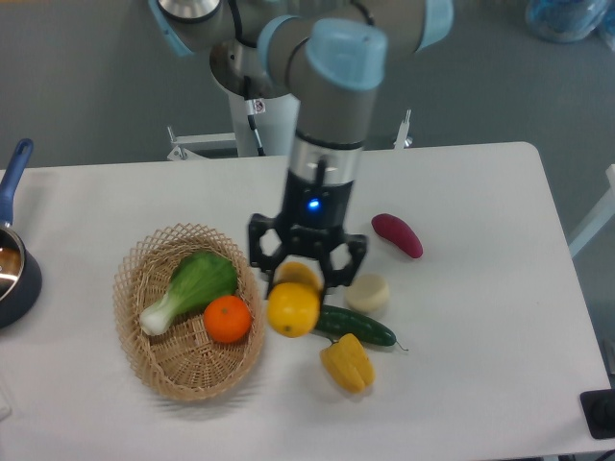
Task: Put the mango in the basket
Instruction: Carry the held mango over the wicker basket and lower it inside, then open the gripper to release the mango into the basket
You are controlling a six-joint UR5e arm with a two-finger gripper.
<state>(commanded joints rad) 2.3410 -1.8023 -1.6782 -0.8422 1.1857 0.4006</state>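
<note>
Just right of basket rim, gripper pinches mango between its fingers, near cucumber.

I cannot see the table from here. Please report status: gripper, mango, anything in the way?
Gripper shut on mango, just right of basket. Mango not yet over the rim. Basket holds bok choy and orange; still some free room.

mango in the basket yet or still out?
Out. The mango is held in the claw, just right of the basket rim, while the orange and bok choy lie inside it.
</note>
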